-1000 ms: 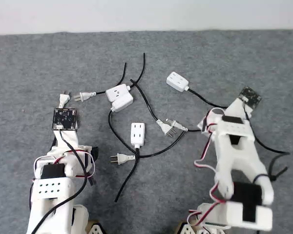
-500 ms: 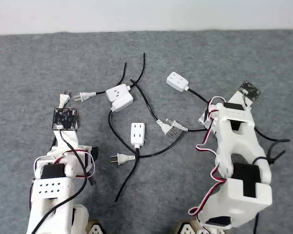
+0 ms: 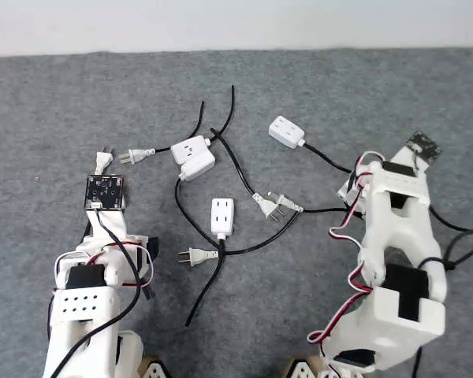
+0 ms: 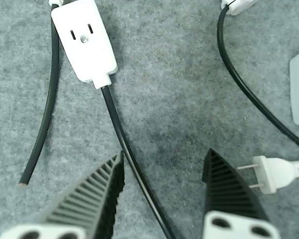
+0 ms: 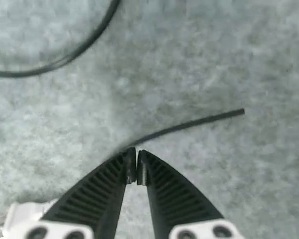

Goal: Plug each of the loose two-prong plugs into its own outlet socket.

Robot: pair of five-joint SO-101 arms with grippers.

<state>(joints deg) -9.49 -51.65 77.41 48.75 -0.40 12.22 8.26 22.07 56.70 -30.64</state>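
Observation:
Several white two-prong plugs lie loose on the grey carpet: one (image 3: 102, 161) at the far left, one (image 3: 135, 156) beside it, one (image 3: 193, 256) nearer the front, one (image 3: 270, 206) in the middle. White sockets lie at the centre (image 3: 222, 216), back right (image 3: 285, 131), and as a pair (image 3: 193, 156). My left gripper (image 4: 164, 154) is open low over a black cable (image 4: 124, 149) that leads to a socket (image 4: 87, 42); a plug (image 4: 271, 174) lies just beside one finger. My right gripper (image 5: 136, 167) is shut, its tips against a black cable (image 5: 189, 125) with a cut end.
Black cables (image 3: 221, 157) loop and cross across the carpet's middle, several with cut ends. The left arm (image 3: 94, 291) is folded at the front left, the right arm (image 3: 394, 236) at the front right. A pale wall (image 3: 236, 24) borders the back.
The right arm has swung to the right, away from the middle plug. The left arm, plugs and sockets have not moved.

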